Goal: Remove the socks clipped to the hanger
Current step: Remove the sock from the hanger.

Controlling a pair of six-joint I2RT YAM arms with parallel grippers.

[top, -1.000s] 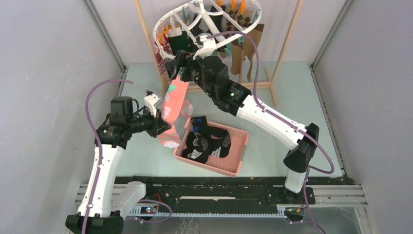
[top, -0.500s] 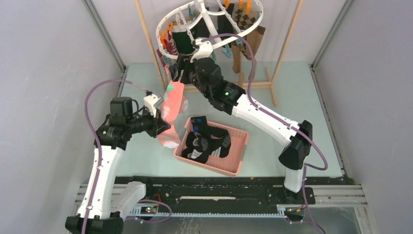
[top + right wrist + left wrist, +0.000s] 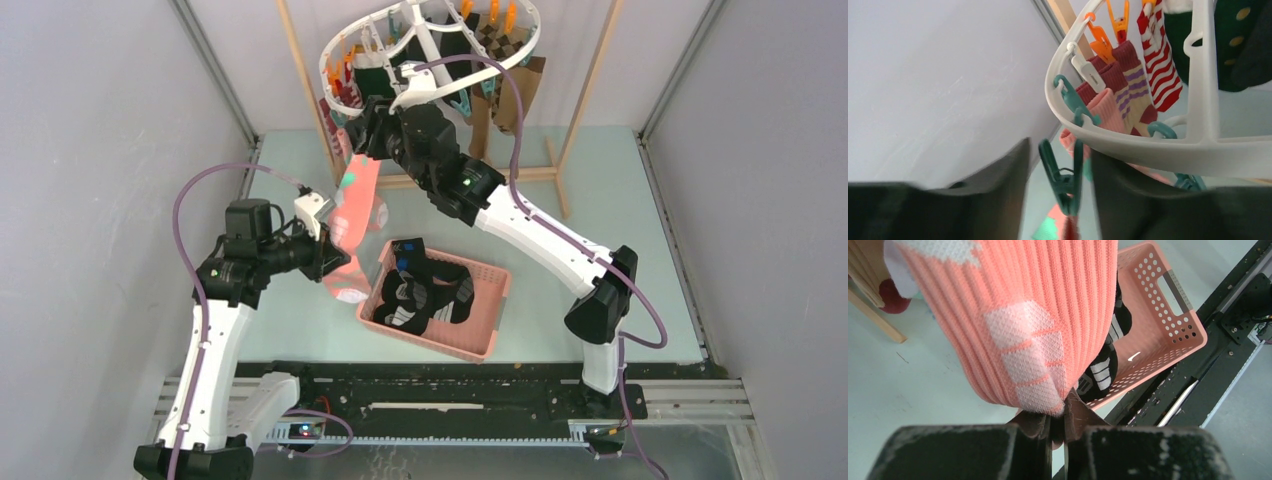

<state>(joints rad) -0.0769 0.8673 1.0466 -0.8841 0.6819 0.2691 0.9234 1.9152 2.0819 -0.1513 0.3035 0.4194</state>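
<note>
The white oval hanger [image 3: 335, 55] hangs at the back with several socks clipped under it. A pink sock [image 3: 357, 200] hangs from a teal clothespin [image 3: 1066, 180] at the hanger's [image 3: 1148, 147] near-left rim. My right gripper [image 3: 364, 138] is open, its fingers either side of that clothespin with small gaps. My left gripper [image 3: 335, 252] is shut on the pink sock's [image 3: 1018, 315] lower end, seen pinched at the left gripper [image 3: 1058, 412] fingertips. Purple-striped [image 3: 1131, 87], red-and-white striped [image 3: 1160, 55] and dark green [image 3: 1233, 45] socks hang further round the rim.
A pink perforated basket [image 3: 490, 300] holding black socks [image 3: 420, 295] sits on the table just right of my left gripper. The light wooden rack frame [image 3: 580, 100] stands behind. Grey walls close in on both sides.
My right gripper stayed at the hanger's rim and its jaws narrowed around the teal clothespin. The left arm holds still with the pink sock.
</note>
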